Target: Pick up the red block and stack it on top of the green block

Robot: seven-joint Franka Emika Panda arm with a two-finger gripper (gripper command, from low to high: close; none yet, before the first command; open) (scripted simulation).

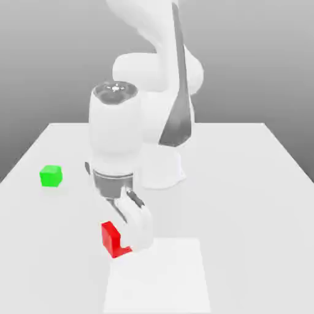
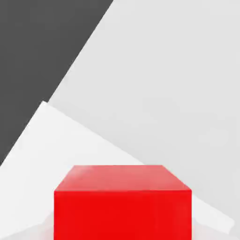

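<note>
Clamped on the red cube (image 1: 111, 239), the pincer (image 1: 126, 240) hangs low over the pale counter (image 1: 245, 214), its white finger hiding part of the cube in the exterior view. Whether the cube touches the counter, I cannot tell. Near the grip lies a flat white square (image 1: 158, 279), its far edge partly covered by the pincer in the exterior view. In the hand view, the square shows behind the cube, with the counter's straight edge and a dark grey area beyond. Well apart, toward the exterior view's left, the green cube (image 1: 51, 176) sits on the counter, its top bare. Small light marks on the dark wrist cap (image 1: 115, 92) are too small to read. Bent at its joints, the white arm (image 1: 172, 73) rises from its base (image 1: 160, 168), with the hand section tilted.
</note>
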